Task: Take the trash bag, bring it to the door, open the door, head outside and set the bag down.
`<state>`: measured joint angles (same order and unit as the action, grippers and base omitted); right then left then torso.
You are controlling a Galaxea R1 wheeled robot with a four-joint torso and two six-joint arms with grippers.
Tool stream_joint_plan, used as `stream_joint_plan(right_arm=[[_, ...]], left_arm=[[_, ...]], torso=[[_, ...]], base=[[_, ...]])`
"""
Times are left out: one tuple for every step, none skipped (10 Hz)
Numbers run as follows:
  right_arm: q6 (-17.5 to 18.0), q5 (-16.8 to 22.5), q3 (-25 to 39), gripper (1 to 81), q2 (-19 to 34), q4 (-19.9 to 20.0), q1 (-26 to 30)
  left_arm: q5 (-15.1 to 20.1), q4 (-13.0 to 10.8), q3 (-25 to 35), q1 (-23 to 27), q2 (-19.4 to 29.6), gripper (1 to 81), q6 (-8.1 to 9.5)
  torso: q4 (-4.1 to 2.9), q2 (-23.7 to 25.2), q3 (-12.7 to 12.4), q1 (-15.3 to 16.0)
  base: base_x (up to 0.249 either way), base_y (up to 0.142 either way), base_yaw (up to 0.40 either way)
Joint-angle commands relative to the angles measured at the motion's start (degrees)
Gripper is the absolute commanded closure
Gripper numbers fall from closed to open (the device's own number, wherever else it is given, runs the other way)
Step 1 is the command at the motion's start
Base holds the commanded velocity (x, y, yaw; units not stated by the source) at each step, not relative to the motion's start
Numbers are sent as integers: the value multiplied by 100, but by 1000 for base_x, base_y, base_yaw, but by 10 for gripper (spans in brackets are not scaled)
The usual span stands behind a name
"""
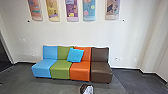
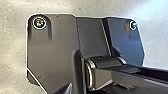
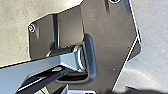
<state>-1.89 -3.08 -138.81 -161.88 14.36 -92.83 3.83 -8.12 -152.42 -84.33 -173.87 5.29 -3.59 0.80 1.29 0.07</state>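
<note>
We saw our own wide dark plate (image 3: pixel 110 55) spread above pale floor (image 3: pixel 155 30), round fittings (image 3: pixel 31 28) at its corners. Our jointed bar (image 3: pixel 37 65) reached across plate, pale metallic ring (image 3: pixel 80 58) at its joint, raised dark ridge (image 3: pixel 90 56) just beside. Thin bright line (image 3: pixel 126 61) ran slantwise over plate. Floor looked warmer on one side, bluer on other. Dark blurred shape (image 3: pixel 147 91) showed at view's edge; we could not tell what it was.
</note>
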Motion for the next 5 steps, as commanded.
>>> stream_joint_plan(right_arm=[[-4, 361, 31, 10, 92, 14, 251], [-4, 361, 31, 10, 92, 14, 251], [-4, 361, 31, 10, 92, 14, 251], [-4, 361, 13, 10, 92, 22, 243], [-4, 361, -4, 10, 92, 14, 234]], left_arm=[[294, 74, 28, 308, 10, 10, 16], [294, 65, 28, 308, 10, 10, 16], [294, 65, 28, 308, 1, 10, 16], [294, 65, 28, 308, 10, 10, 16], [294, 65, 28, 308, 10, 10, 16]], torso=[[0, 0, 0, 0], [0, 0, 0, 0], [0, 0, 0, 0], [0, 0, 0, 0], [0, 0, 0, 0]], base=[[154, 0, 0], [154, 0, 0], [154, 0, 0], [154, 0, 0], [157, 0, 0]])
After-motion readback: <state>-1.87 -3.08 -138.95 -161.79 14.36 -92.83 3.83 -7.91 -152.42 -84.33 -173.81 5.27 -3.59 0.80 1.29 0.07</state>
